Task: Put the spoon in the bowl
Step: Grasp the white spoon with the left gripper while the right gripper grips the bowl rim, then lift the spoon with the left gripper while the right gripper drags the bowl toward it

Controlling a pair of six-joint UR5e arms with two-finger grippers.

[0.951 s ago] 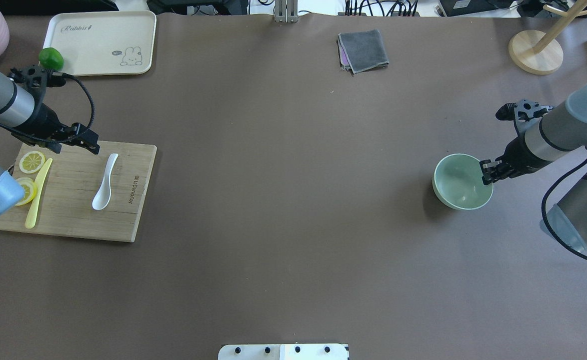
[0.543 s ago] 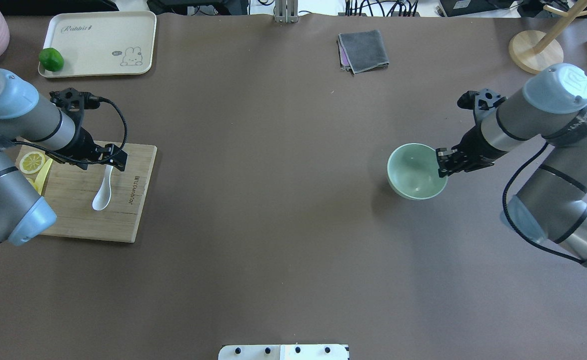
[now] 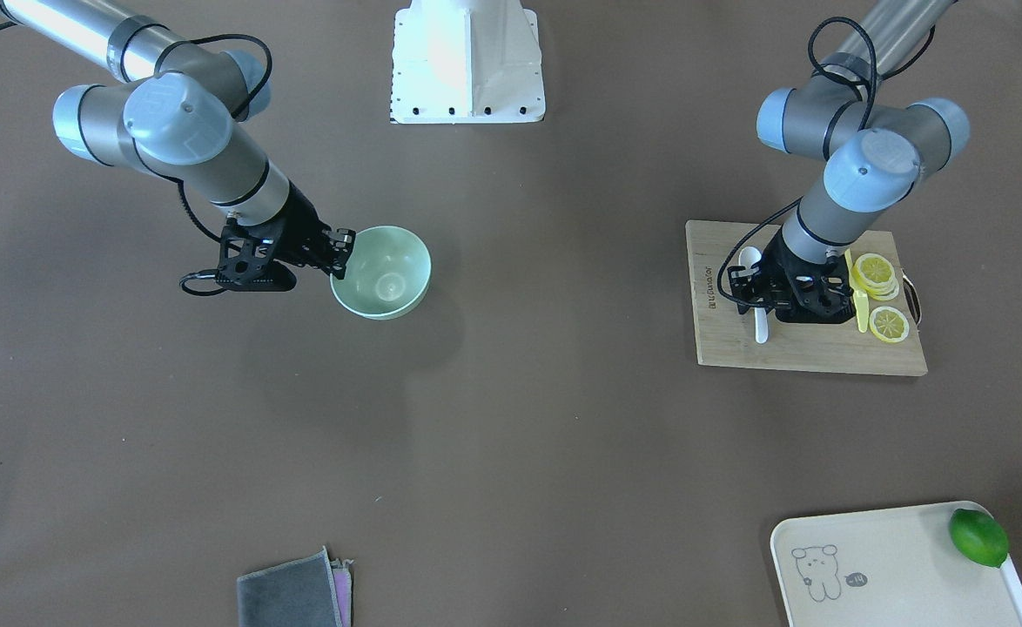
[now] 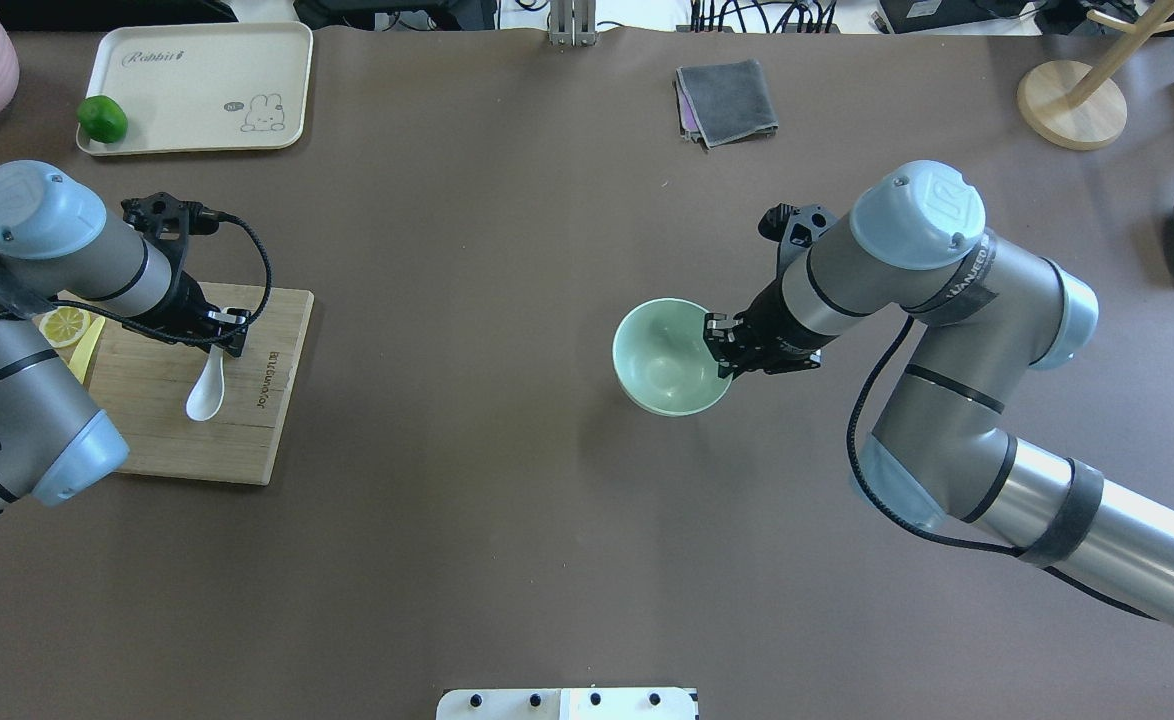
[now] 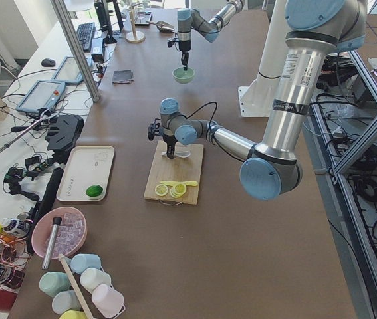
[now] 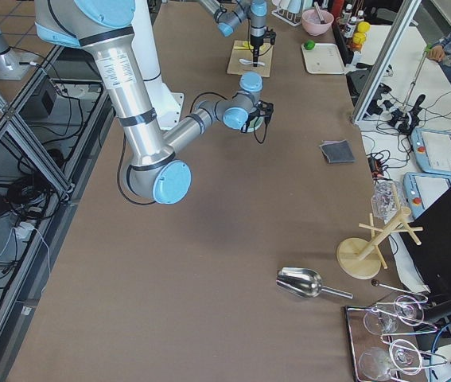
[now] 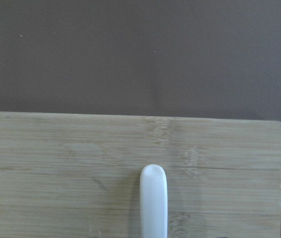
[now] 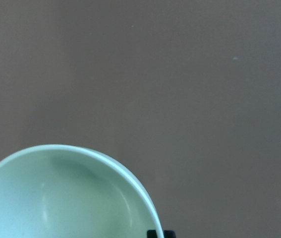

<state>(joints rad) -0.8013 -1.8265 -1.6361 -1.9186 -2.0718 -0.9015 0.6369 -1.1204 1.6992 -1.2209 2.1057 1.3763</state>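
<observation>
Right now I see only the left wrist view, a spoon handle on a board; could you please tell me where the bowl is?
Observer: The bowl is off the board, near the middle of the table, with the right tool clamped on its rim.
Operator: Thank you. Is anything in it?
Observer: No, from overhead it looks empty.
Operator: Is my left tool shut on the spoon?
Observer: Not yet; whether it is closing, I cannot tell. The left tool sits over the handle, and the spoon lies on the board, scoop toward the robot.
</observation>
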